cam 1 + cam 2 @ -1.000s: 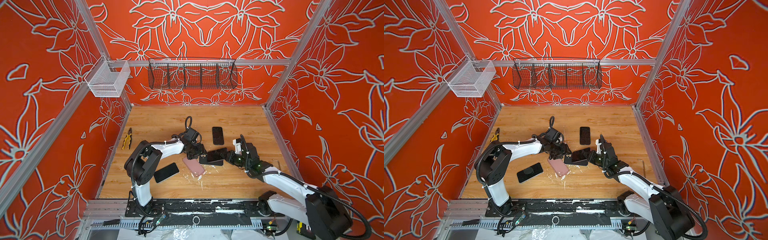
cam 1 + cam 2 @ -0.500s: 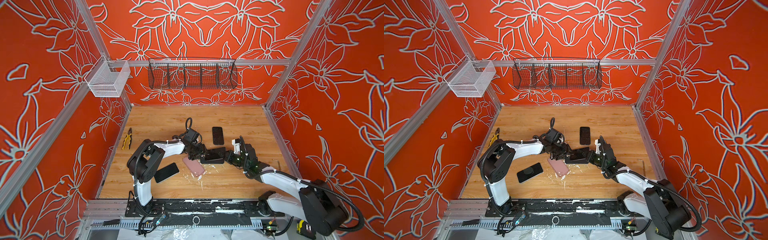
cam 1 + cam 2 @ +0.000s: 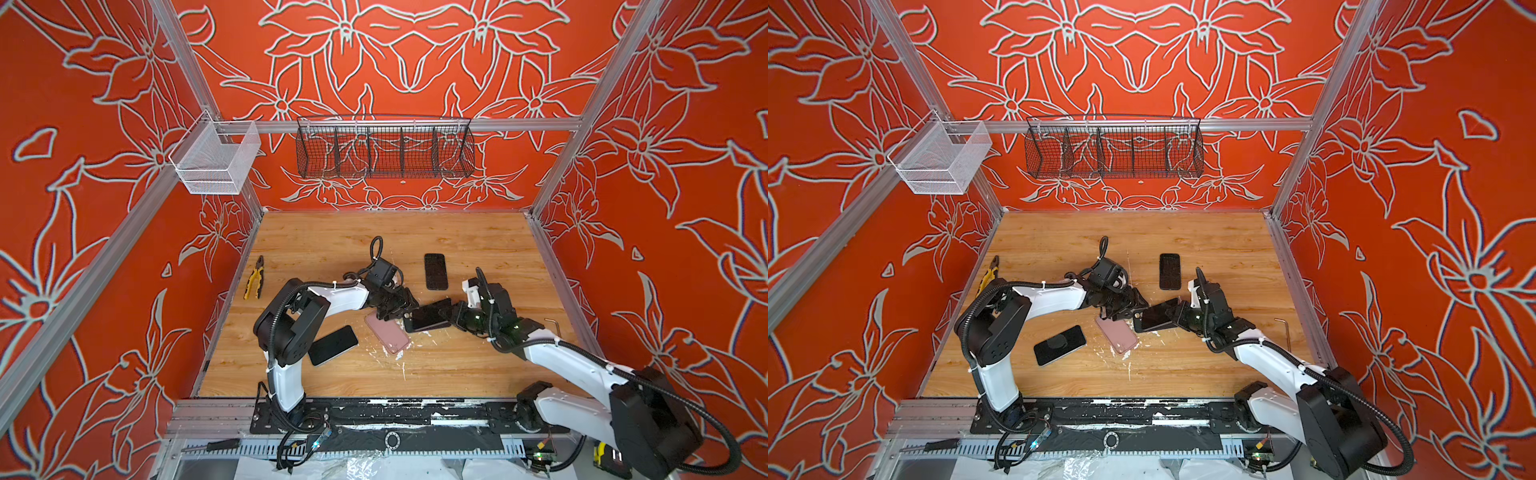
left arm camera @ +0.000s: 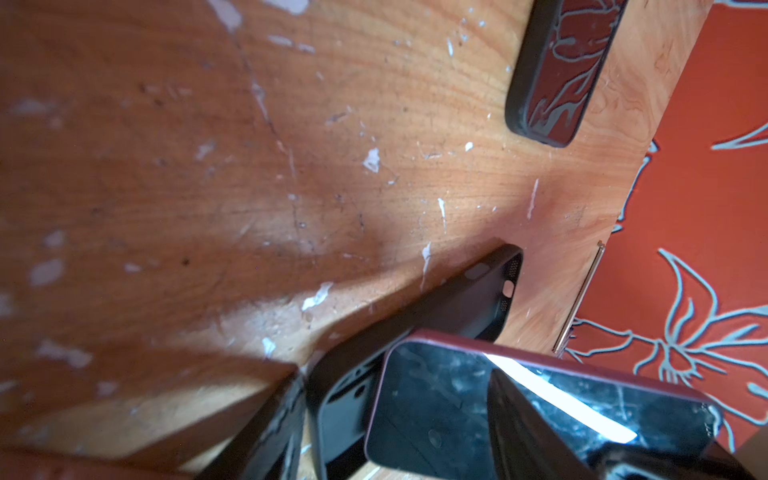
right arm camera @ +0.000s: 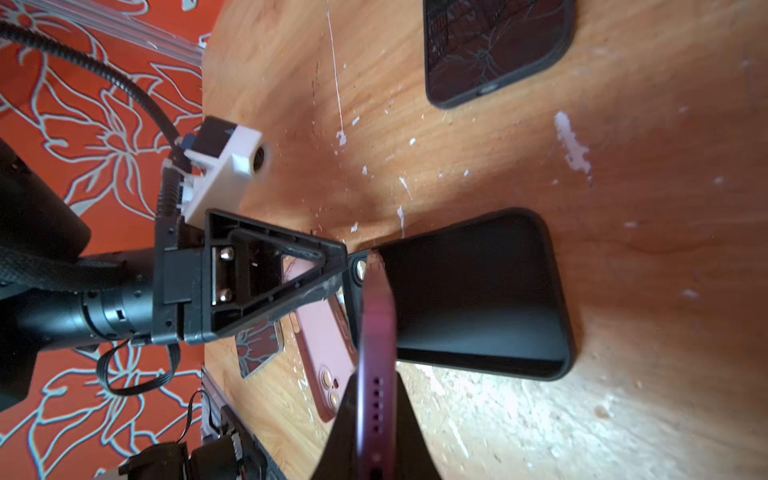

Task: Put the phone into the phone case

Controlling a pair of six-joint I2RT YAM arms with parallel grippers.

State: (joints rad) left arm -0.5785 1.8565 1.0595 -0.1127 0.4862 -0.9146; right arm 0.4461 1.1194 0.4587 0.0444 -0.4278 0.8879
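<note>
Right gripper clamps phone; left gripper astride case end, grip unclear; seat phone's left end first, press flat.

Phone: glossy screen, metallic purple edge. Phone case: matt black, smooth. Table: grained wood, white-flecked.

Robot lab test cell: aluminium frame boxes a wood table. Orange floral panels on three sides of it, left arm and right arm bolted at its front edge, wire baskets above its back edge, pliers at its left edge.
</note>
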